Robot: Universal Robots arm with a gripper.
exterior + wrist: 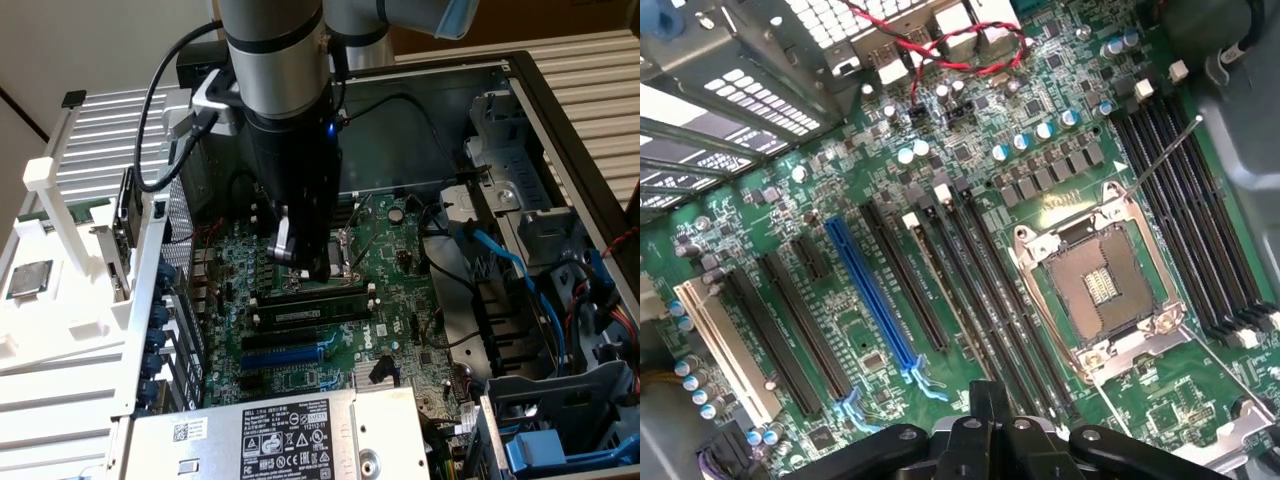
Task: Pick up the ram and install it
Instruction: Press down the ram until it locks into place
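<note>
My gripper (305, 270) hangs low over the motherboard (300, 370), just above the row of long black memory slots (305, 315) beside the empty processor socket (1105, 280). A long, narrow dark strip with a green edge, apparently the ram (312, 293), stands in the slot farthest from the socket, directly under the gripper. The wrist view has the gripper (998, 410) with its black fingers (985, 400) together over the slots (970, 290); nothing shows between them. Whether the fingers touch the ram is hidden.
The open computer case (520, 80) walls the board in. Blue and black cables (510, 260) and a drive cage (560, 420) lie at the exterior view's right, a power supply (270, 435) at the front. A white rack (60, 300) holds a silver-topped processor chip (30, 280).
</note>
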